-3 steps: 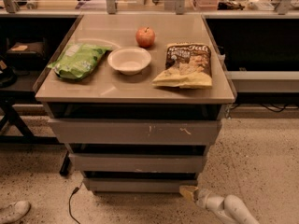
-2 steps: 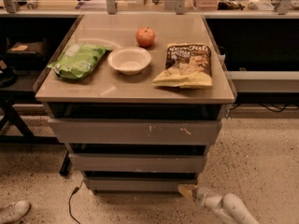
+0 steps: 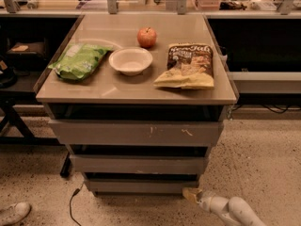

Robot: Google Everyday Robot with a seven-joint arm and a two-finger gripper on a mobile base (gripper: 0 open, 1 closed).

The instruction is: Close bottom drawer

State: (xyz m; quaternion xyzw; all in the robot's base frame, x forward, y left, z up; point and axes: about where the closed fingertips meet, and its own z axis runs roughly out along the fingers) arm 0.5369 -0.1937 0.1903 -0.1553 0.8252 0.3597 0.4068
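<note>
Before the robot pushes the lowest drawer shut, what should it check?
1. Gripper near the drawer: ok. The gripper sits low at the right end of the slim grey-beige bottom drawer front.
2. Gripper touching that front: cannot tell.
3. Nothing poking out of the drawer: cannot tell, the gap above its front is dark.
4. Thin black floor cable out of the way: ok, it lies by the left end, away from the gripper.
5. Pale shoe out of the way: ok, far left corner.
</note>
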